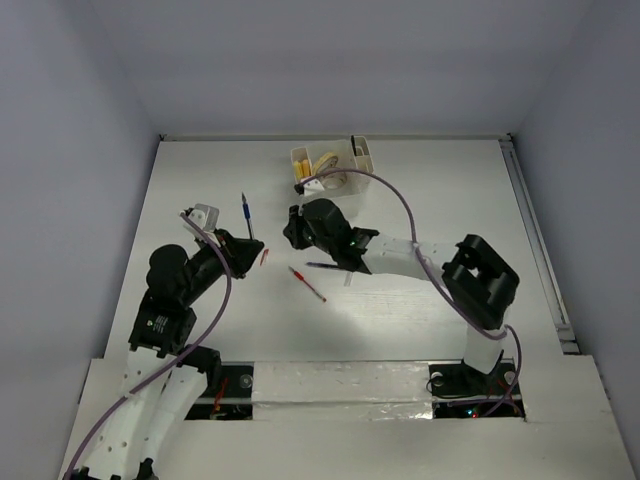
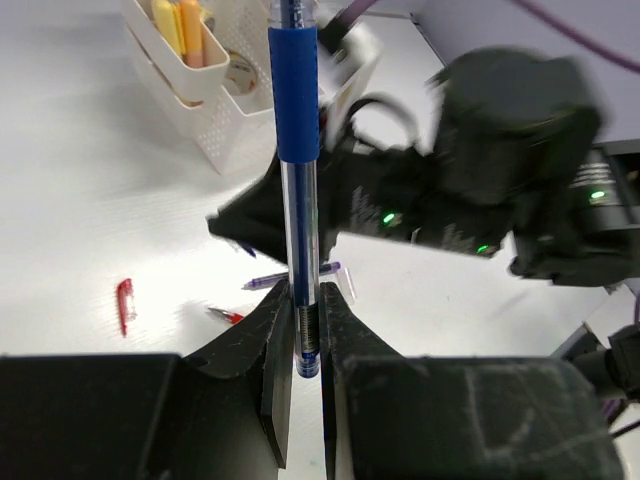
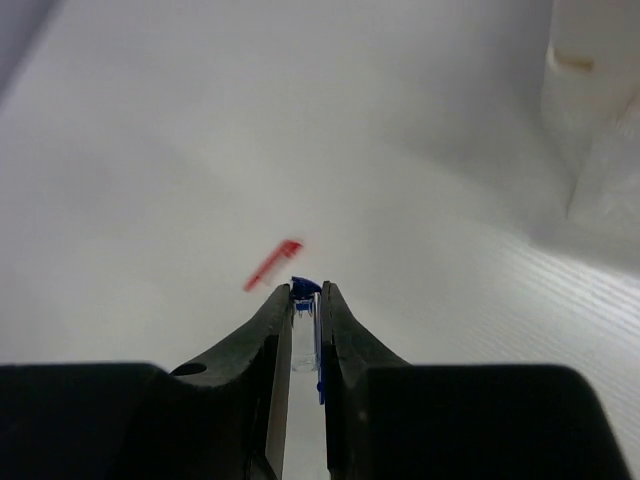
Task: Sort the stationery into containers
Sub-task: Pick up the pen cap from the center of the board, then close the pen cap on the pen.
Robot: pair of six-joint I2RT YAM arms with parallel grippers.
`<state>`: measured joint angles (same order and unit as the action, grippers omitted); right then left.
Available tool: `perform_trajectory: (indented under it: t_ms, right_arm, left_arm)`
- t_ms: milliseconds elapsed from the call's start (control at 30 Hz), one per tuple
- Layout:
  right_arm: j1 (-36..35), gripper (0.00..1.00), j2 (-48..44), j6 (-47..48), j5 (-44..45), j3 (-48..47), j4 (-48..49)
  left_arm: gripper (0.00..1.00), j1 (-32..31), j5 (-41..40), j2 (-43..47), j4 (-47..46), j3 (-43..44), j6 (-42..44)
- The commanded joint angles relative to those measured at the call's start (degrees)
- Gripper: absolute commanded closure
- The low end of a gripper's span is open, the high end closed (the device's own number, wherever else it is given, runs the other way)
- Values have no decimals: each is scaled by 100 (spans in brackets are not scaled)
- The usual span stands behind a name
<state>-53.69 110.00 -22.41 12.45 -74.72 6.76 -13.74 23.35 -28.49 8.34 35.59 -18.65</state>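
Note:
My left gripper (image 2: 305, 335) is shut on the lower end of a blue pen (image 2: 298, 150), which sticks out past the fingers; in the top view the pen (image 1: 243, 210) points to the far side from the gripper (image 1: 247, 250). My right gripper (image 3: 306, 305) is shut on a clear pen cap with a blue clip (image 3: 305, 325) and sits close to the right of the left one (image 1: 294, 232). The white organizer (image 1: 352, 158) stands at the back with yellow sticks and a tape roll in it. A red pen (image 1: 307, 283) and a purple pen (image 1: 325, 266) lie on the table.
A small red cap (image 1: 264, 256) lies between the grippers; it also shows in the left wrist view (image 2: 124, 305) and the right wrist view (image 3: 272, 264). The right arm's black body (image 2: 490, 180) fills the space in front of the left gripper. The organizer (image 2: 190, 100) is beyond it.

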Motion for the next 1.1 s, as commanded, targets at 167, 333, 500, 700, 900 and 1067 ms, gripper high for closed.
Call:
perform_trajectory:
  t_ms: [167,333,500,700,900,1067]
  right_arm:
    - [-10,100,-1392,-307,-199,607,2188]
    - [-10,100,-1595,-544,-225,564,2838]
    - [-10,100,-1630,-983,-243,432,3445]
    - [-10,100,-1604,-1406,-418,362,3876]
    - [-10,100,-1587,-1652,-585,440,4236]
    - [-10,100,-1507,-1687,-717,318,4245]
  left_arm:
    - [100,38,933,-385,-754,-88,-358]
    - [100,38,1136,-543,-799,-158,-393]
    - [100,38,1215,-614,-799,-219,-385]
    - [100,38,1286,-675,-799,-255,-420]
    - [100,38,1312,-702,-799,-264,-428]
    - [100,38,1303,-711,-799,-264,-420]
